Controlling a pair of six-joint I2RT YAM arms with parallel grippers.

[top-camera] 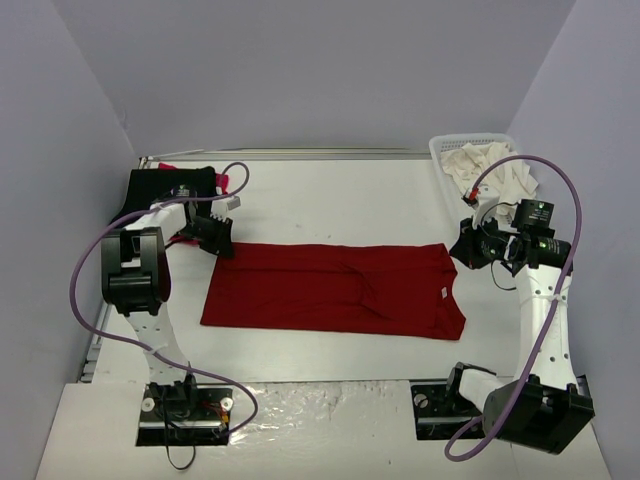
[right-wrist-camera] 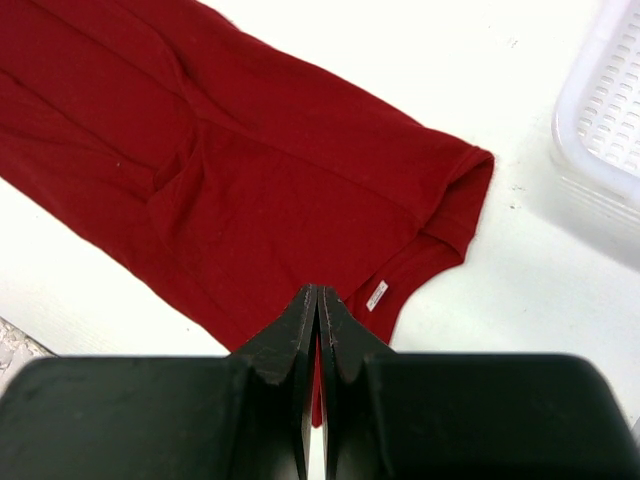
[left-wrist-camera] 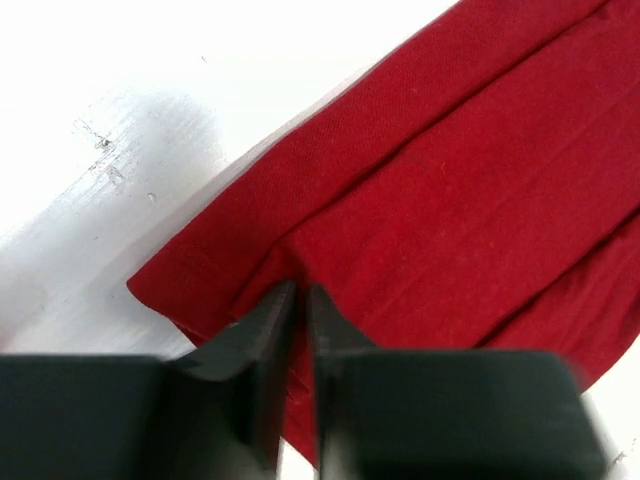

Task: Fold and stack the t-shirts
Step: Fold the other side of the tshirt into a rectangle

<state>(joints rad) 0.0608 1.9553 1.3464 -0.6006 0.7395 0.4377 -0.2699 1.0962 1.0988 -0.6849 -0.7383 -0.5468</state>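
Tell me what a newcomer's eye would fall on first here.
A dark red t-shirt lies folded into a long band across the middle of the white table. At the far right corner a white basket holds cream-white cloth; a black shirt lies far left.

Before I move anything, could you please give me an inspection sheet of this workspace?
Surface: white table.
Job's things: red shirt flat at centre, sides folded in; black shirt in far left corner; white shirts in the basket.
Clutter: basket in far right corner.
Grippers: left gripper nearly shut at the red shirt's corner, seemingly pinching it; right gripper shut, empty, above the collar end.
Cables: purple cables loop from both arms, off the cloth.
Surroundings: plain walls on three sides.
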